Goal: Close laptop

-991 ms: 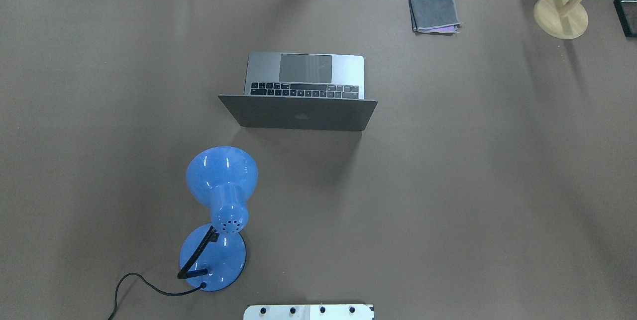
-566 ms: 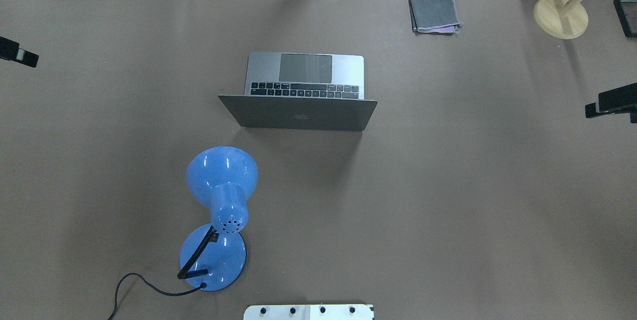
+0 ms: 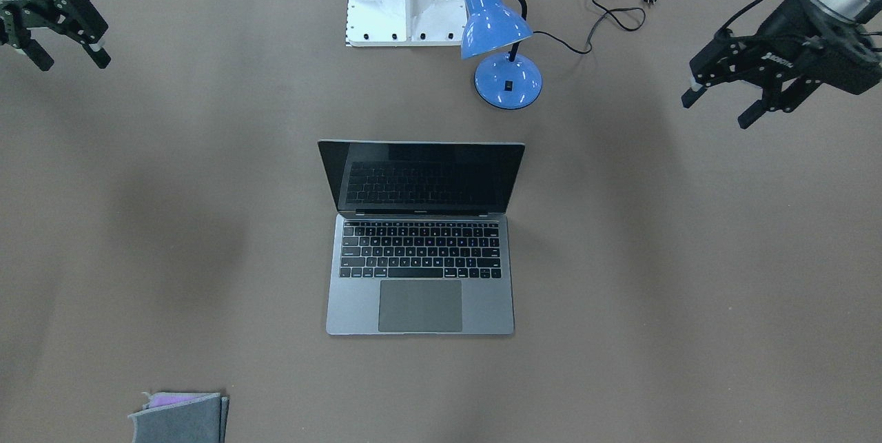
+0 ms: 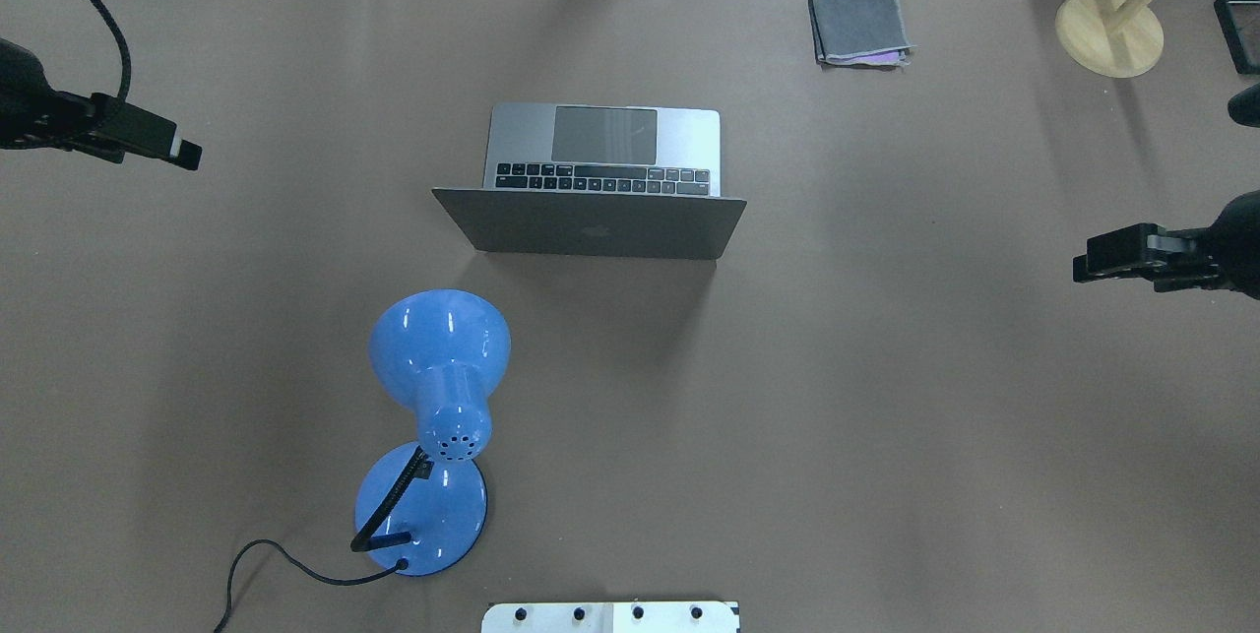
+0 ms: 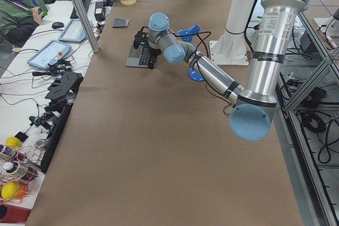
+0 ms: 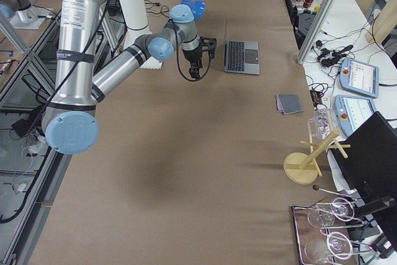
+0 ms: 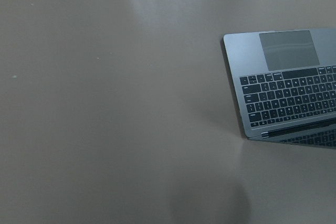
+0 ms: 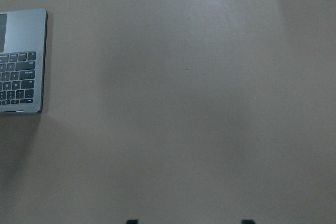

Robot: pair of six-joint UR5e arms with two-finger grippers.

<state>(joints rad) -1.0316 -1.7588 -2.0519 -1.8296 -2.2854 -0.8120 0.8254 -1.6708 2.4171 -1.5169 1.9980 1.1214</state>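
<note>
The laptop [image 7: 283,85] — cut off at both wrist views' edges.

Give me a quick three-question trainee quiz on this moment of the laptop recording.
1. Where does the blue lamp stand relative to the laptop? A: on the robot's side of it; B: on the operators' side of it; C: on its keyboard.
2. True or false: the laptop's lid is shut.
3. Fill in: the left gripper and the right gripper are both ___ and hold nothing.
Key: 1 A; 2 false; 3 open.
</note>
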